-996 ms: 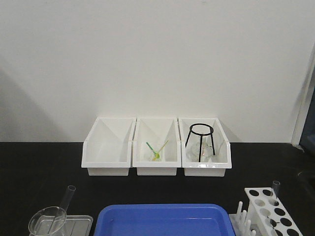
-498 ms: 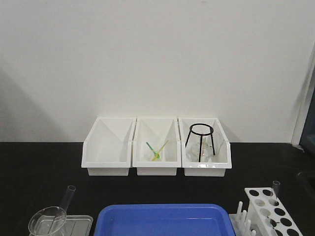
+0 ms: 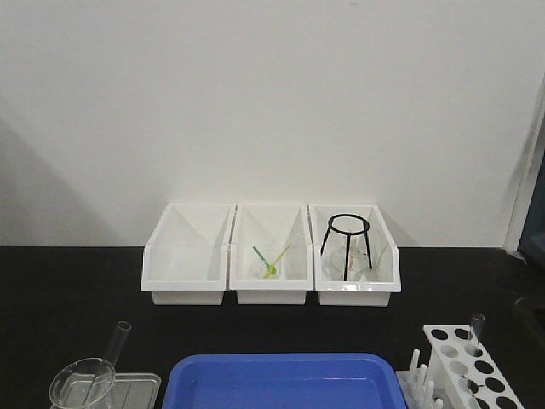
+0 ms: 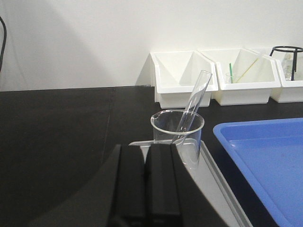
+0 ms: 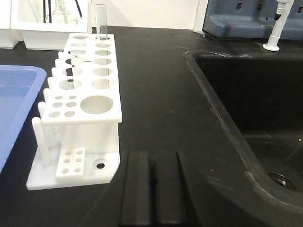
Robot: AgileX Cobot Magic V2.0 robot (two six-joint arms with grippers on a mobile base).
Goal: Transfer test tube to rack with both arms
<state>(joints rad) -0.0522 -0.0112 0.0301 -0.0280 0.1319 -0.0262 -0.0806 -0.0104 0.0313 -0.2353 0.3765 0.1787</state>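
Observation:
A slim clear test tube [image 4: 194,101] leans in a wide clear beaker [image 4: 177,130] on a grey tray [image 4: 215,182]; it also shows at the lower left of the front view [image 3: 119,339]. My left gripper [image 4: 144,147] is shut and empty, just short of the beaker. The white rack [image 5: 85,90] stands left of my right gripper [image 5: 151,155], which is shut and empty. The rack also shows at the lower right of the front view [image 3: 470,368]. Another clear tube [image 5: 101,21] stands upright in a far hole of the rack. Neither gripper shows in the front view.
A blue tray [image 3: 281,379] lies between the beaker and the rack. Three white bins [image 3: 271,256] stand at the back; the right one holds a black tripod ring [image 3: 347,243]. A black sink [image 5: 255,94] drops away right of the right gripper.

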